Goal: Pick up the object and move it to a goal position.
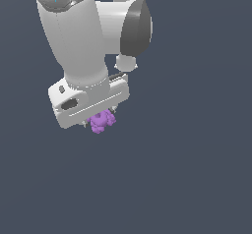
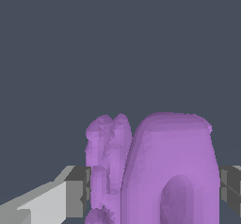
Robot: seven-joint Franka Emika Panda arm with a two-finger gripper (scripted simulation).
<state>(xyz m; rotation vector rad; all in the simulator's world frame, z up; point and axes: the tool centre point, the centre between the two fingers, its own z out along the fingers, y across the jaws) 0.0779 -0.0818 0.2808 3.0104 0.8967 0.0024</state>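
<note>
Between the pincer (image 1: 100, 123) pads, gripped purple block (image 2: 155, 171), lobes outward, long axis unclear.

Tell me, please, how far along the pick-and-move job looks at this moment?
The pick looks done: the purple block sits between the fingers of the gripper, and the wrist view shows grey pads against both its sides. In hand is the carry, with the arm holding it. Left is delivery: no goal marker shows in either view, so the remaining distance cannot be judged.
</note>
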